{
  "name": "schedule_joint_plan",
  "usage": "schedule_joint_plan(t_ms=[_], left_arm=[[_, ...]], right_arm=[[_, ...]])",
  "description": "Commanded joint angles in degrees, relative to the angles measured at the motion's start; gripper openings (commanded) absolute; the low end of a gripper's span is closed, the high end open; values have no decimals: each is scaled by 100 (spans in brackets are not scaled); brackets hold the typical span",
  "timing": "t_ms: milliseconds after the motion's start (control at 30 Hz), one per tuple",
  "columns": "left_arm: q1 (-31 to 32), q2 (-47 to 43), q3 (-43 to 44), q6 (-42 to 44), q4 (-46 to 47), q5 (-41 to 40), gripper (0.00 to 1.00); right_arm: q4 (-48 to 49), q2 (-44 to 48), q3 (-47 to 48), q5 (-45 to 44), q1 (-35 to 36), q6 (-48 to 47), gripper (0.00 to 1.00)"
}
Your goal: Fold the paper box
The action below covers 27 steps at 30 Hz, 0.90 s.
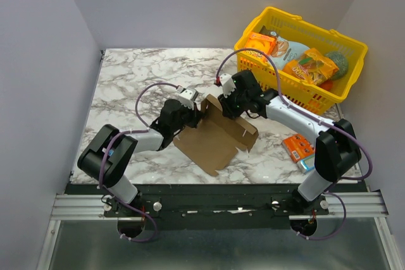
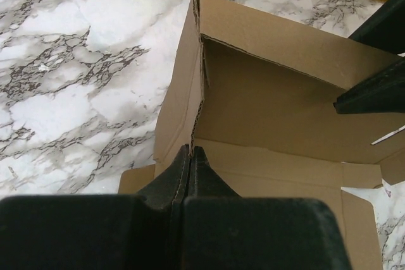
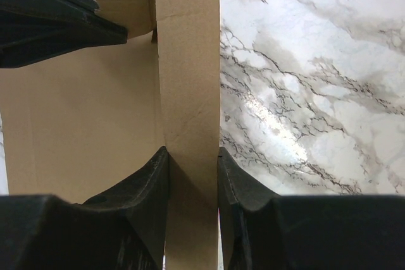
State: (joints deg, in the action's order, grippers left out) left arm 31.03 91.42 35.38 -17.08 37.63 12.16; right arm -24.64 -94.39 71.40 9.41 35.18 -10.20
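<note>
Grip comes first: our left fingers (image 2: 169, 186) are pressed together on the raw edge of an upright flap of the paper box (image 2: 272, 99), at the corner where that flap meets a raised wall. Our right fingers (image 3: 150, 180) are closed against the two sides of a narrow upright strip of the same cardboard, which runs up between them. Each wrist view shows the other arm's dark fingers close by, so we take both holds to sit at the same corner. Outward from there, the box lies near the middle of the worktop (image 1: 139, 74), between the two arms, with its far end stood up and its nearer panels and tabs lying flat or nearly so. We judge the step in hand to be setting up the first corner: a side wall is raised and an end flap is held turned in beside it, with most of the folding not yet done. The next move, we think, calls for pressing that crease square and tucking the flap without buckling the thin board, then taking a new hold for the nearer walls. The box itself is plain brown with no writing. The orange snack box (image 1: 297, 147) near its right side and the packets (image 1: 310, 64) in the yellow basket (image 1: 310, 96) at the far right carry print, but it is too small for us to read.
</note>
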Motion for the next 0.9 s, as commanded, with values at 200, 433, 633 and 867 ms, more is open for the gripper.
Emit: schedule_joint_plan(t_ms=[200,433,633,867], left_arm=[[334,97,-355,-497,60,-256,0],[439,-335,-1155,-1156,526,-163,0],[554,-467,-1657,-1465,1256,365,9],[431,-1309,-1586,-1105,457,322,68]], right_arm=[[-23,-141,-266,62,463,-641,35],[-93,-150,-196,175,657,-878,36],[-242,-97,-73,597,736,-1133,36],[-532,-10,-91,834,815,-1160,36]])
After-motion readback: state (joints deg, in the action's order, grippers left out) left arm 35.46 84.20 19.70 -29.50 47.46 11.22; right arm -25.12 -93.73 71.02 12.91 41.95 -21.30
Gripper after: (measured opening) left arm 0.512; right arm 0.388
